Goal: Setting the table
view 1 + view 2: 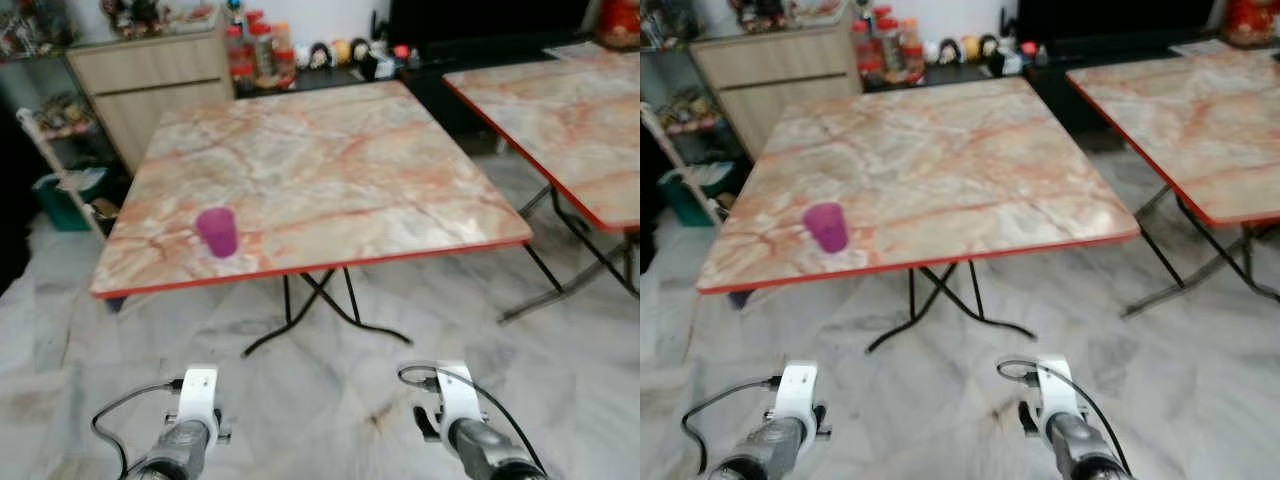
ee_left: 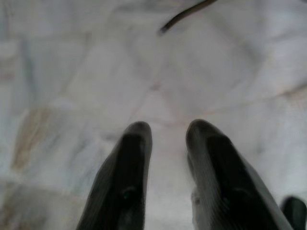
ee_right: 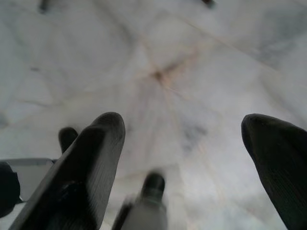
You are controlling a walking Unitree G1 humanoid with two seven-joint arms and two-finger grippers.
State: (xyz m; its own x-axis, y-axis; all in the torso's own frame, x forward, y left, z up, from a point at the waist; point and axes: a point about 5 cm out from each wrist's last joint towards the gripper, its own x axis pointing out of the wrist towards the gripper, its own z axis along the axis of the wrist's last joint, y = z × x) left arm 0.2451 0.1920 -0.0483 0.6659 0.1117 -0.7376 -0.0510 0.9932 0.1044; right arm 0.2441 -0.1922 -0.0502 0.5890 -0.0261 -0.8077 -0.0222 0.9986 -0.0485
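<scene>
Square marbled tabletop with a red rim, on black folding legs. A purple cup stands upright near its front left corner.

Room background around me, non-task stuff only.
Upper left: wooden cabinet against the wall, a green bin at left edge beside a white rack. Top centre: red-capped bottles and small figurines on a dark low shelf. Lower half: pale marble floor. I can't make out the blurred clutter at top left.
</scene>
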